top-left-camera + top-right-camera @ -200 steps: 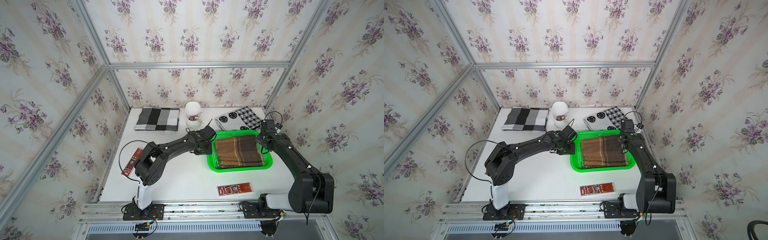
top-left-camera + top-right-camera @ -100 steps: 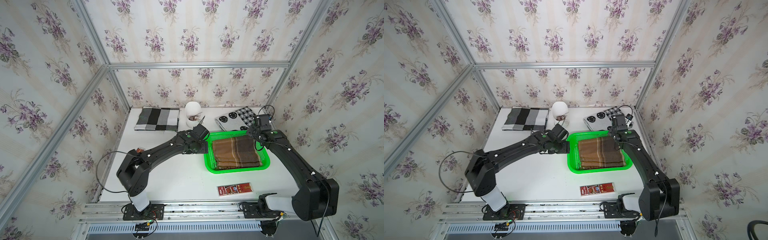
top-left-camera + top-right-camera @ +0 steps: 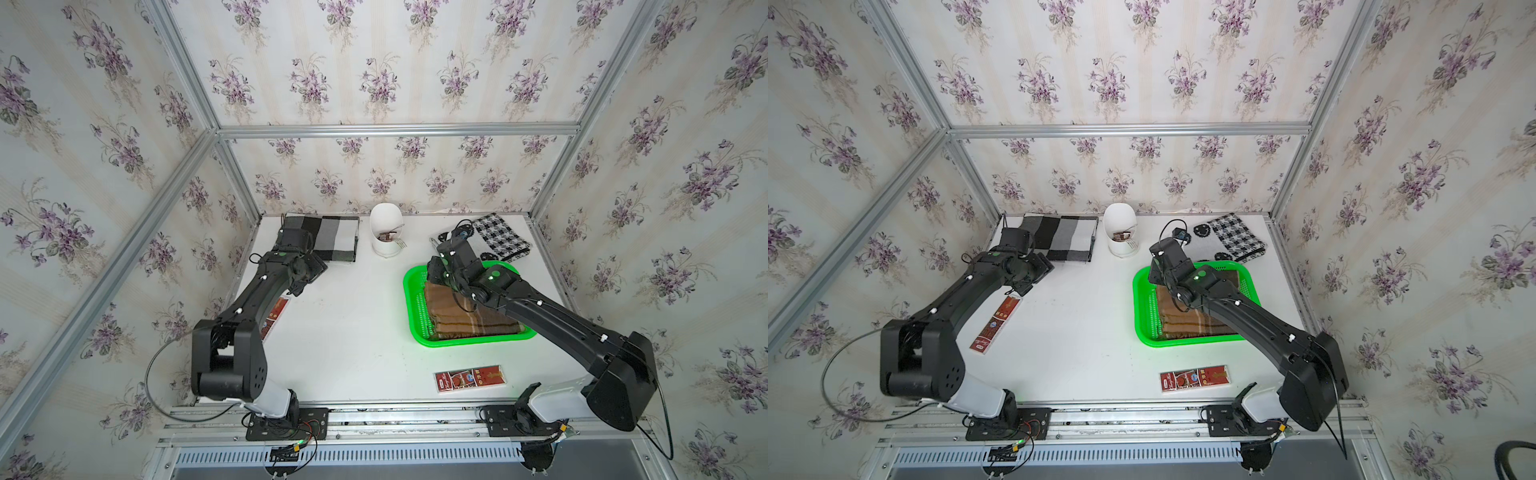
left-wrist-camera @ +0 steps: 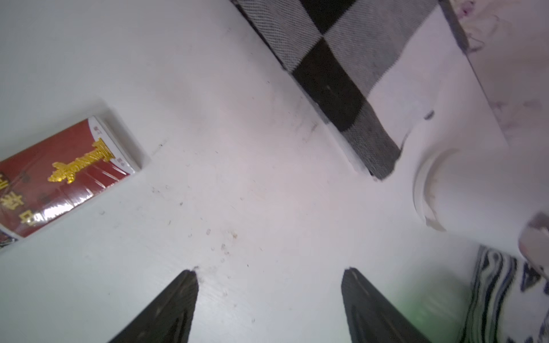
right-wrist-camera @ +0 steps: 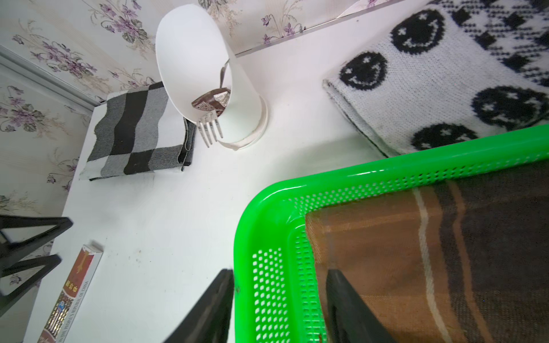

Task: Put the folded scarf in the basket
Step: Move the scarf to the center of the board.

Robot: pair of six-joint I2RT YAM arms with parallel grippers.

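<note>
Top views: brown plaid folded scarf (image 3: 451, 309) lies flat inside bright green perforated plastic basket (image 3: 465, 341), so placement looks done. left gripper (image 3: 310, 279) has backed off from basket's side, now well apart from it, beside grey-black checked cloth (image 3: 332, 239). right gripper (image 3: 434, 274) has shifted along to basket's far corner on left arm's side

Left wrist: jaws spread wide over bare white table (image 4: 237, 148), nothing between them, so released

Right wrist: jaws part-spread well above basket wall (image 5: 326, 178), one finger outside, the other over scarf (image 5: 416, 252); not pinching. Likely only withdrawal left
</note>
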